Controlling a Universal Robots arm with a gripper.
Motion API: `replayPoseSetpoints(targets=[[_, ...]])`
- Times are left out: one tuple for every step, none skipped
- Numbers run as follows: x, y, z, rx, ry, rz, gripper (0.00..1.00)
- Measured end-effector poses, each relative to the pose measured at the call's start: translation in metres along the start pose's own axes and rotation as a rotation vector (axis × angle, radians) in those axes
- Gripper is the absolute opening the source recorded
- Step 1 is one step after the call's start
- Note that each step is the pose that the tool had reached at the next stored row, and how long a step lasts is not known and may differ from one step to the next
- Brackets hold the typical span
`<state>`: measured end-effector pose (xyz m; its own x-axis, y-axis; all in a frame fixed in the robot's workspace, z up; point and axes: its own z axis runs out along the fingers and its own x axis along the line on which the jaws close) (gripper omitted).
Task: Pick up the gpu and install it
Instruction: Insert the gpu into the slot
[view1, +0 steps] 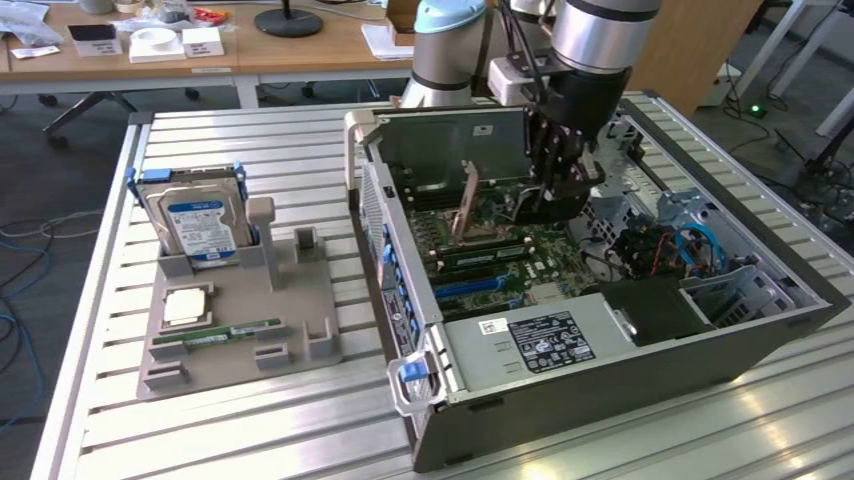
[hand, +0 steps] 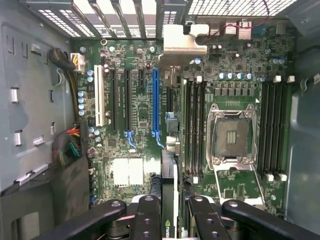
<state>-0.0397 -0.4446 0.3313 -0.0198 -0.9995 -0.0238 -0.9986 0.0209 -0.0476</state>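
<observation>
- Holding the gpu (hand: 170, 231): gripper (hand: 174, 216) is clamped on it, one finger on each face, card seen edge-on btw them w/ green logo on its edge.
- Pickup looks done. The card is off the holder and inside the PC case (view1: 627, 370), hanging above the motherboard (hand: 130, 170).
- Its silver end bracket (hand: 184, 42) sits toward the rear slot grille of the case, so orientation looks about right for install.
- Not seated yet, by my read: the blue slot (hand: 155, 100) is bare along its whole length, and the card's edge runs just beside it, on the side of the memory slots, roughly parallel.
- Left to do, as far as shows: align over the slot, seat the card, let go.
- CPU socket (hand: 231, 135) is open and empty. Can't tell how high the card hangs over the board.
- Arm (view1: 601, 30): comes in from the far side of the case in the exterior view, wrist pointing about straight down, fingers well below the case rim.
- Outside the case, on the exterior view's left, the holder tray (view1: 227, 355) has the hard drive (view1: 194, 220) upright and the memory stick (view1: 220, 331) lying flat, both well apart from the gripper.
</observation>
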Motion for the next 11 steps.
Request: replayPoseSetpoints(targets=[[0.0, 0.0004, 0.0016, 0.0, 0.0, 0.0, 0.26], [0.0, 0.0008, 0.0032, 0.0, 0.0001, 0.0, 0.26], [0.0, 0.0013, 0.0047, 0.0, 0.0, 0.0, 0.26], [0.0, 0.0018, 0.0063, 0.0001, 0.0, 0.0, 0.26], [0.0, 0.0023, 0.0079, 0.0001, -0.0001, 0.0, 0.26], [0.0, 0.0028, 0.0094, 0.0, 0.0, 0.0, 0.26], [0.0, 0.0032, 0.0107, 0.0, 0.0001, 0.0, 0.26], [0.0, 0.0035, 0.0121, 0.0001, -0.0001, 0.0, 0.26], [0.0, 0.0039, 0.0133, 0.0001, -0.0001, 0.0, 0.26], [0.0, 0.0041, 0.0142, 0.0, 0.0, 0.0, 0.26], [0.001, 0.0046, 0.0151, 0.0, 0.0, 0.0, 0.26]])
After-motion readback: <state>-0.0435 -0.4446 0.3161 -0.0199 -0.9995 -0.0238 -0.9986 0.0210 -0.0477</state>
